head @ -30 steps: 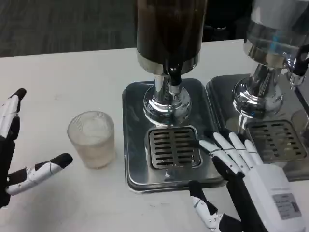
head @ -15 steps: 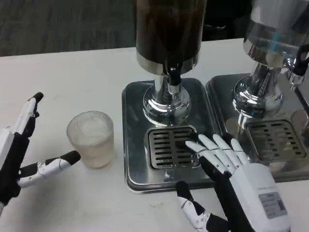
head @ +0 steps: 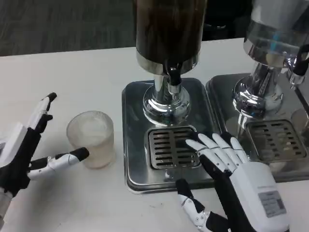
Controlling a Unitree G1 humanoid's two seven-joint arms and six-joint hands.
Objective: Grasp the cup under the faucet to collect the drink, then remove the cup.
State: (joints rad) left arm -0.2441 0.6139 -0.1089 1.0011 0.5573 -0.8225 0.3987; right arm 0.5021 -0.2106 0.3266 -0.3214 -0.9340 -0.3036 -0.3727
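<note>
Cup (head: 91,139) stands upright (mouth up) just right of the spread, empty left hand's (head: 30,152) fingers

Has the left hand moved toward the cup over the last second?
Yes. The left hand has come in rightward toward the cup, which sits where it was, left of the drip tray. Its lower fingertip now reaches the cup's side.
</note>
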